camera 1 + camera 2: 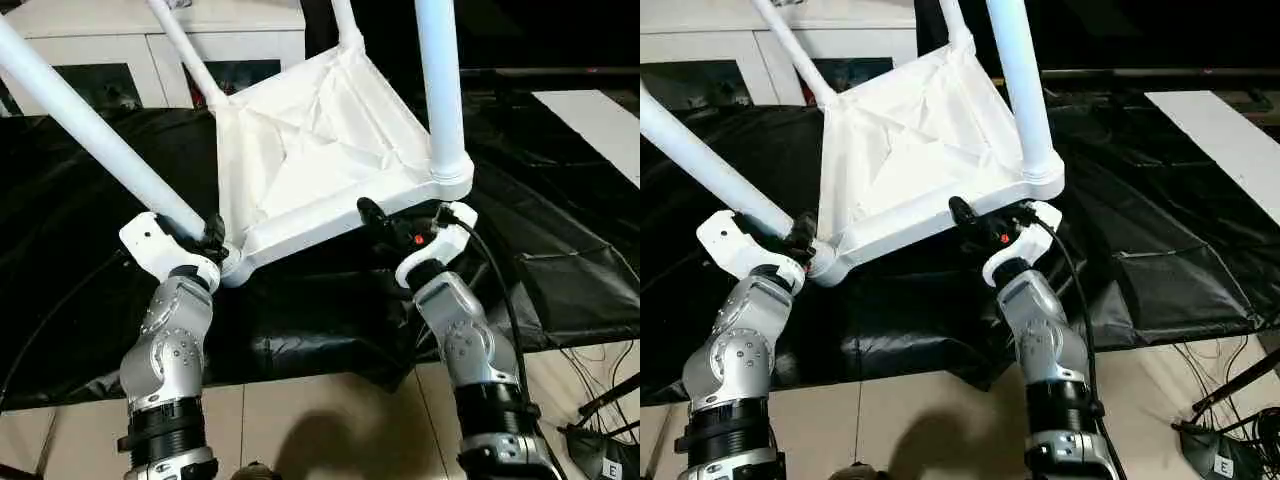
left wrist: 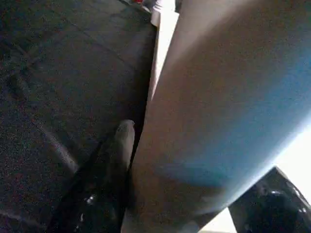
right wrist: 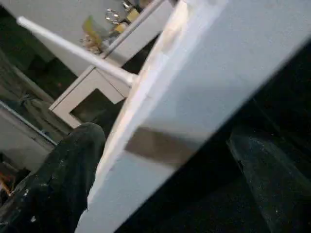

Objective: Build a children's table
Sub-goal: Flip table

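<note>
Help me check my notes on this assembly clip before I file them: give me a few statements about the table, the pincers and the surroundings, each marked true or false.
1. The tabletop is turned with its ribbed underside towards the camera. True.
2. The left pincer is clamped round a leg close to its corner socket. True; in the left wrist view a finger lies against the tube.
3. The right pincer is shut tight on a leg. False; its jaws stand wide either side of the tabletop's edge, as the right wrist view shows.
4. The work sits over a red cloth. False; the sheet is black.
5. A white cabinet with glass doors stands behind. True.
</note>
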`<state>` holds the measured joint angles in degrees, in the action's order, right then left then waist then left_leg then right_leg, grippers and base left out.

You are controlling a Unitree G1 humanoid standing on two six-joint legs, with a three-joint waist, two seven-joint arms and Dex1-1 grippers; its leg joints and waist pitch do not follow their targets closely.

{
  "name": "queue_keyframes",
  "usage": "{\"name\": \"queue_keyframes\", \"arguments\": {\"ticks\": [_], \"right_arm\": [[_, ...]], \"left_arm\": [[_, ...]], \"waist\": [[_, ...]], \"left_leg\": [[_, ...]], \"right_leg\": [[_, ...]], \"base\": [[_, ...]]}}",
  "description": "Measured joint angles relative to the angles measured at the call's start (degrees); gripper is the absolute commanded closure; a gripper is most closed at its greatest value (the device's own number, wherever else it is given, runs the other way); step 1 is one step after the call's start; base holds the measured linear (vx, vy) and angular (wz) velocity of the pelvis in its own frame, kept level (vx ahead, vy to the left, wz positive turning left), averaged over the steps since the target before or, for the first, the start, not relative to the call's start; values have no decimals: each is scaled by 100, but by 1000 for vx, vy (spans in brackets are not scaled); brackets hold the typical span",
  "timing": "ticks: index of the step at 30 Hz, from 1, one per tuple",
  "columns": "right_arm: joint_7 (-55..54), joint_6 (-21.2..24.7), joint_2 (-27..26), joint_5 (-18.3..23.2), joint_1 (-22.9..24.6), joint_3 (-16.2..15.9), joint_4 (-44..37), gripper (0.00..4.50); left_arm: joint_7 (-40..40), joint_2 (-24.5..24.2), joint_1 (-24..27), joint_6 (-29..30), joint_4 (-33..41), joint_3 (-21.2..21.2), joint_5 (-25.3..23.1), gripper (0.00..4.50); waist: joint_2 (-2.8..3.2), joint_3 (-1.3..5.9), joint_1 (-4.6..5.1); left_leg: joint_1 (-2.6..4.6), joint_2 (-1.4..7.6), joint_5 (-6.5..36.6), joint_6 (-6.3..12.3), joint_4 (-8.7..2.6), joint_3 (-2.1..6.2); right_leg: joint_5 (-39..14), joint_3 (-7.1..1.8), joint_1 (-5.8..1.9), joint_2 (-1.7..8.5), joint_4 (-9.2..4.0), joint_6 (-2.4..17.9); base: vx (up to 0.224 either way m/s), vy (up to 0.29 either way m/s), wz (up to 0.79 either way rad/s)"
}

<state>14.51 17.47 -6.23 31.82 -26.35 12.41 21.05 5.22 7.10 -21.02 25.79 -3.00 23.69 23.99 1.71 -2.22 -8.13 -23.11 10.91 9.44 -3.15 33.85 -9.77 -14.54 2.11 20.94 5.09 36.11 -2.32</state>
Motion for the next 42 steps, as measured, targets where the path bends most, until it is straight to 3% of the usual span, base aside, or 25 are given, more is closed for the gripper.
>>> {"name": "queue_keyframes", "arguments": {"ticks": [7, 22, 23, 31, 42], "right_arm": [[-54, -39, -23, 357, -693, 415, 896, 0], [-67, -942, 68, 456, -2294, 1091, 3175, 0], [-69, -962, 80, 463, -2307, 1117, 3213, 29], [19, -1116, 176, 577, -2545, 1390, 3784, 82], [106, -1355, 305, 457, -2705, 1473, 4246, 176]], "left_arm": [[-4, 0, -46, -8, -71, 1, 1, 212], [-129, -6, -88, 36, -151, -89, 7, 212], [-142, -6, -88, 39, -151, -109, 8, 212], [-259, 6, -61, 160, -98, -211, 9, 212], [-292, 14, -56, 191, -89, -225, 10, 212]], "waist": [[-1, -1, 11], [0, 0, -18], [0, 0, -19], [-1, 0, -13], [-1, -1, -5]], "left_leg": [[-4, -5, -5, 7, 1, -20], [-18, -3, -14, 19, 2, -30], [-20, -3, -21, 29, 2, -30], [-31, -2, -29, 43, 4, -35], [-33, 0, -31, 46, 6, -40]], "right_leg": [[15, -2, 3, 17, -2, -10], [23, 12, 4, 26, -2, -10], [22, 13, 4, 26, -2, -10], [23, 15, 12, 29, -1, -9], [25, 15, 15, 29, 0, -6]], "base": [[0, 0, 0], [0, 0, 0], [0, 0, 0], [0, 0, 0], [0, 0, 0]]}}
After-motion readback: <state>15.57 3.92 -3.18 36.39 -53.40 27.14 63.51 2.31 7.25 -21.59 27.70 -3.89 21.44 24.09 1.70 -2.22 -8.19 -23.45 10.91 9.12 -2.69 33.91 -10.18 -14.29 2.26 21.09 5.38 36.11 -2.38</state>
